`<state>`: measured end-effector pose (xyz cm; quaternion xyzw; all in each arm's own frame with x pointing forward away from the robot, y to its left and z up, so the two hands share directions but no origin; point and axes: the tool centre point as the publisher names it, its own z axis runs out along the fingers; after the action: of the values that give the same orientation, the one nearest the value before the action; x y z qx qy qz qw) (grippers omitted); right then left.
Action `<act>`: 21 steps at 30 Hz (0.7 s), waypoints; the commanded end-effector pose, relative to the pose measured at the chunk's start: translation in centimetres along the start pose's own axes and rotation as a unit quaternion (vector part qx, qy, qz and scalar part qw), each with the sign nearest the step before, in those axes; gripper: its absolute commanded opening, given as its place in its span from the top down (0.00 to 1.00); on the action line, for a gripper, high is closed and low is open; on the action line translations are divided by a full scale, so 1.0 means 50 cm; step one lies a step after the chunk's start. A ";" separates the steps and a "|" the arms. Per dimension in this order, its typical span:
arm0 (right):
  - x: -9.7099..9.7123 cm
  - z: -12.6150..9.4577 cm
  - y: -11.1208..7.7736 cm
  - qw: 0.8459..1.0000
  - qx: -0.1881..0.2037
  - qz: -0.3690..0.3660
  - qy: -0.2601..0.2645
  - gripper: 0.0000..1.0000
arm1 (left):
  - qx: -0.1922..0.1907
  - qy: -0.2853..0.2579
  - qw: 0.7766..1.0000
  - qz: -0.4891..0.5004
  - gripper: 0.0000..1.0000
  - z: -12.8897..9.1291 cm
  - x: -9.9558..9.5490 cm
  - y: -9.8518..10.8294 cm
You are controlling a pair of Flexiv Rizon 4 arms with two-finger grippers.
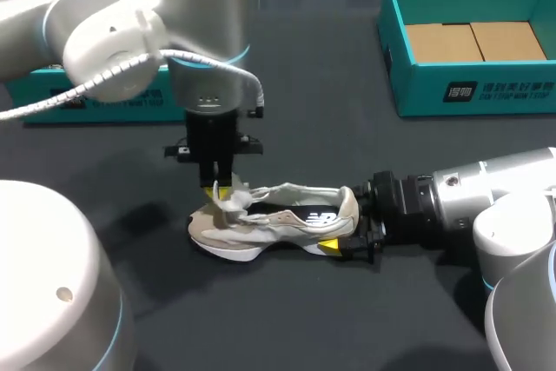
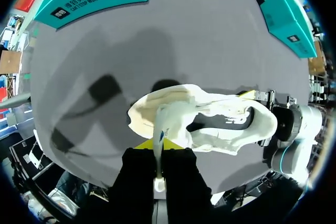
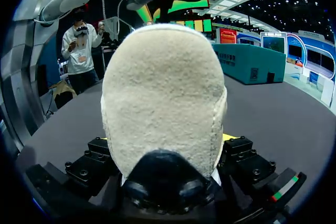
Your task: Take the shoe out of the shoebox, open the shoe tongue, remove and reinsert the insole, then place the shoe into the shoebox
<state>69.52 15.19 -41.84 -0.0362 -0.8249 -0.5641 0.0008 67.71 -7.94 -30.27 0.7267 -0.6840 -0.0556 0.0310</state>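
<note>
Tightly pinched, left gripper (image 2: 160, 144) on shoe tongue (image 2: 174, 118) — right gripper (image 1: 347, 225) clamping heel (image 3: 163, 93)

Dark grey, matt table (image 1: 347, 171), stretching across the whole head view. Near its middle, a beige and white shoe (image 1: 287, 223), sole down on the tabletop, toe to the left, heel to the right. At the far right, well apart from the shoe, an open teal shoebox (image 1: 417, 93), upright, with brown cardboard (image 1: 473, 41) covering its floor. At the far left, a second teal box (image 1: 104, 109), partly hidden. Soft shadows on the surface left of the shoe.
</note>
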 end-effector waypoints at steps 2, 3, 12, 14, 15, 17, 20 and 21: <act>-0.002 0.006 -0.003 1.000 0.002 0.000 0.000 1.00 | -0.005 0.099 0.995 0.006 1.00 0.013 -0.053 -0.005; -0.002 0.006 -0.003 1.000 0.002 0.000 0.000 1.00 | -0.008 0.095 0.995 0.006 1.00 0.018 -0.057 -0.007; -0.002 0.006 -0.003 1.000 0.002 0.000 0.000 1.00 | -0.034 0.063 0.997 0.012 0.91 0.066 -0.064 -0.013; -0.002 0.006 -0.003 1.000 0.002 0.000 0.000 1.00 | -0.036 0.059 0.998 0.011 0.87 0.069 -0.067 -0.014; -0.002 0.006 -0.003 1.000 0.002 0.000 0.000 1.00 | -0.036 0.057 0.998 0.010 0.85 0.070 -0.069 -0.013; -0.002 0.006 -0.003 1.000 0.002 0.000 0.000 1.00 | -0.035 0.051 0.998 0.009 0.82 0.070 -0.073 -0.010; -0.002 0.006 -0.003 1.000 0.002 0.000 0.000 1.00 | -0.034 0.038 0.999 0.010 0.73 0.067 -0.081 -0.006; -0.002 0.006 -0.003 1.000 0.002 0.000 0.000 1.00 | -0.034 0.033 0.999 0.011 0.71 0.066 -0.083 -0.004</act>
<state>69.54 15.31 -41.84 -0.0361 -0.8250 -0.5639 0.0010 67.48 -3.56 -33.87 0.7193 -0.6875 -0.0503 0.0861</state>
